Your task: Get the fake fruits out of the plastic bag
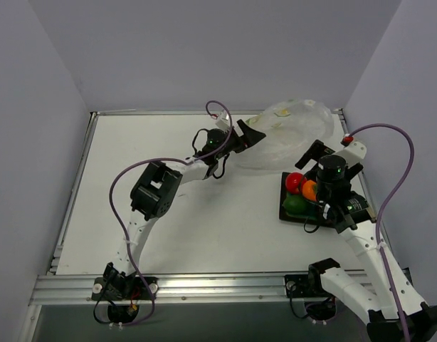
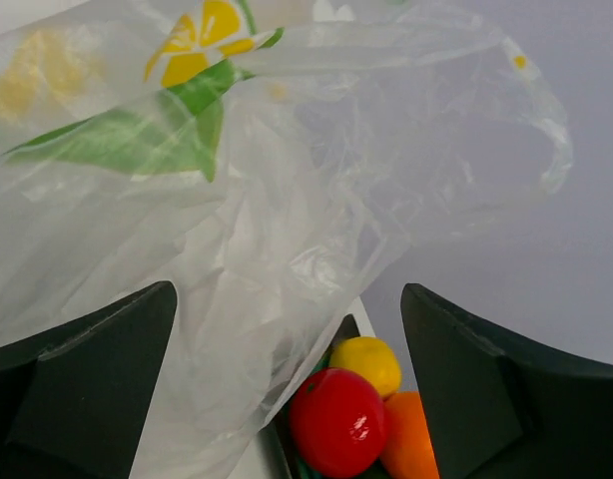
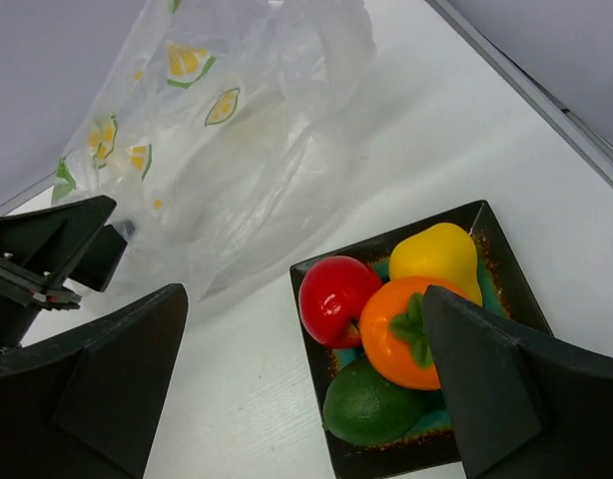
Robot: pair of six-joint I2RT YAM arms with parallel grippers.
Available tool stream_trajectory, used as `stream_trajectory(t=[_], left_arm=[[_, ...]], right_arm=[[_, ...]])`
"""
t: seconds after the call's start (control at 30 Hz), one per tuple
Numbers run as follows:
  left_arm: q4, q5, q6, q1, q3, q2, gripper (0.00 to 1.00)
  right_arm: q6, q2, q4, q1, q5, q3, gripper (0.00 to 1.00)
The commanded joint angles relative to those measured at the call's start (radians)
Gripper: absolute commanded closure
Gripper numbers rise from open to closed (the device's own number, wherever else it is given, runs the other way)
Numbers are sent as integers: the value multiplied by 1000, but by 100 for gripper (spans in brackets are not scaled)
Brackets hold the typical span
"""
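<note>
Four fruits (image 3: 411, 334) (red, orange, yellow, green) seen piled on dark tray (image 3: 506, 271), near right of bench (image 1: 169, 228). Bag (image 3: 247, 170) seen crumpled just beyond, far right; no fruit made out inside. Left jaws spread wide at bag, nothing held. Right jaws spread wide above tray, empty. Task judged far from done.

A dark square tray (image 3: 498, 249) with a teal interior lies on the white table (image 1: 133, 142) near its right edge. A metal rail (image 1: 204, 286) borders the near side.
</note>
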Motion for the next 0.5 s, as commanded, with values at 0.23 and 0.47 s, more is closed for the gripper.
stream_trajectory(t=[0.23, 0.47], left_arm=[[-202, 65, 51, 2, 174, -201, 6], [-121, 95, -248, 14, 64, -186, 6]], right_arm=[[-81, -33, 147, 9, -34, 16, 0], [-94, -45, 195, 11, -64, -14, 0]])
